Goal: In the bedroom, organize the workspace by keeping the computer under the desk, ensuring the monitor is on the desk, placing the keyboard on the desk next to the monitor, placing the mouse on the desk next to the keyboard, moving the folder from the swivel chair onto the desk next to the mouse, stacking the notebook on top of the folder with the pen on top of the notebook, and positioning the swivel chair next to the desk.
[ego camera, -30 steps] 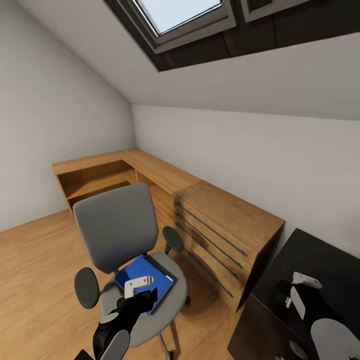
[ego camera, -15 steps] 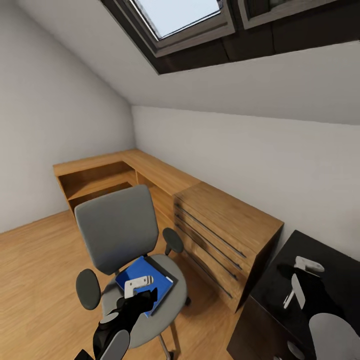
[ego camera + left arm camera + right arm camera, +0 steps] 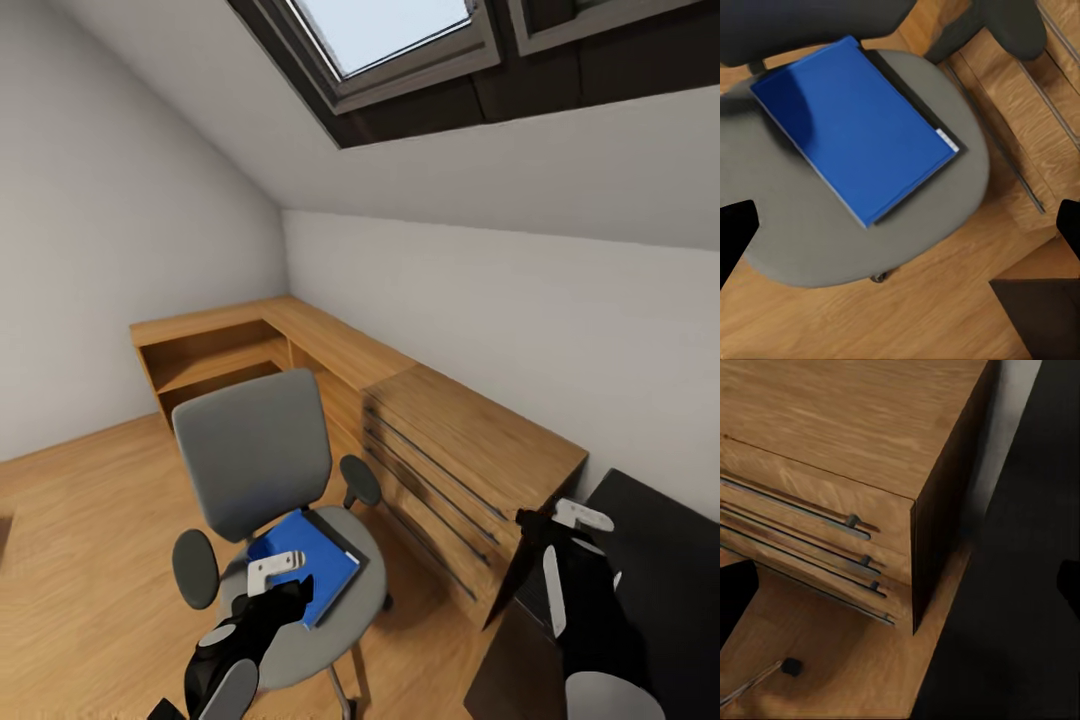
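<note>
While the left pincer (image 3: 280,578) gapes above the folder (image 3: 305,562) — right arm raised.

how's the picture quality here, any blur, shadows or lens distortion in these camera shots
Head view: wide-angle stretch, walls and skylight lean outward; bright daylight through it. Left wrist view: folder sharp at its near edge, softly blurred and shadowed at the far corner. Right wrist view: wood drawer cabinet crisp, desk nearly featureless black.

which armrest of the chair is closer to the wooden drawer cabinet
The armrest beside the folder's far corner; the other armrest sits on the open-floor side.
</note>
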`<state>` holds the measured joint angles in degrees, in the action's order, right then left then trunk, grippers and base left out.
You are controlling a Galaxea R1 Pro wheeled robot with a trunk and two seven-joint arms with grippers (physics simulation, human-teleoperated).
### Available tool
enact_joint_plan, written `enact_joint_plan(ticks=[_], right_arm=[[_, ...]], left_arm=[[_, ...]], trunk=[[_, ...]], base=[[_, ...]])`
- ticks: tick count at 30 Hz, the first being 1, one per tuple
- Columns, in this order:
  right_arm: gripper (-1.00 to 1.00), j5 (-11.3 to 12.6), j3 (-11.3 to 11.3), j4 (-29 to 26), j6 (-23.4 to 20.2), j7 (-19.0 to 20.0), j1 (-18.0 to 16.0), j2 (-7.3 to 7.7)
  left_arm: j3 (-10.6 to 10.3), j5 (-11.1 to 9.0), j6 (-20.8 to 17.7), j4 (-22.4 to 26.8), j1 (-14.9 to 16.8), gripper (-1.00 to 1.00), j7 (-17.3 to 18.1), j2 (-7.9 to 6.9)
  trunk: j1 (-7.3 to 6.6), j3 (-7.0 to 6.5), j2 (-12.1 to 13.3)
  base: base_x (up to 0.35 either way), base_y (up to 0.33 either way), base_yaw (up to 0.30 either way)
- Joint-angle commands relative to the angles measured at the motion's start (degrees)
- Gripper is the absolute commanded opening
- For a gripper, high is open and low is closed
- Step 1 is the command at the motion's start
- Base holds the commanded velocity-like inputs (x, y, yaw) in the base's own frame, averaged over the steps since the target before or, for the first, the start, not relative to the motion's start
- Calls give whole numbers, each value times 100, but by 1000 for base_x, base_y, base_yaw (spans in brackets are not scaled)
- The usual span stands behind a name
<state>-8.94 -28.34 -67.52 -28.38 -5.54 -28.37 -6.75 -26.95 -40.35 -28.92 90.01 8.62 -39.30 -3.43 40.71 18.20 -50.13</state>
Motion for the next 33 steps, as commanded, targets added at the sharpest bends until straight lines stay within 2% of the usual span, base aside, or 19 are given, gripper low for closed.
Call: enact_joint_plan(ticks=[1,7,12,16,19,22,27,33], right_arm=[[100,-88,59,37,-36,17,5,-34],[100,-113,381,223,-29,12,15,-60],[100,-117,590,412,-23,3,16,-71],[100,-117,653,440,-21,1,16,-72],[100,-117,671,451,-20,6,16,-72],[100,-117,677,462,-20,8,16,-72],[100,-117,716,573,-19,15,16,-72],[100,-99,975,833,-8,27,16,-71]], left_arm=[[-5,-44,-3,8,8,100,-59,-11],[47,-49,7,4,8,100,-75,-40],[191,-81,72,0,8,100,-77,-105],[286,-98,310,-2,8,100,-72,-118],[455,-112,455,-10,8,100,-70,-158],[678,-125,504,-16,8,100,-63,-204],[860,-210,525,-18,8,100,-60,-229],[989,-251,528,-18,8,100,-60,-236]], trunk=[[1,12,-6],[1,38,-6],[1,60,-6],[1,78,-6],[1,91,-6],[1,104,-6],[1,126,-6],[1,154,-6]], base=[[0,0,236],[5,5,241],[176,149,245],[230,195,245],[238,202,245],[240,203,245],[180,151,245],[24,19,244]])
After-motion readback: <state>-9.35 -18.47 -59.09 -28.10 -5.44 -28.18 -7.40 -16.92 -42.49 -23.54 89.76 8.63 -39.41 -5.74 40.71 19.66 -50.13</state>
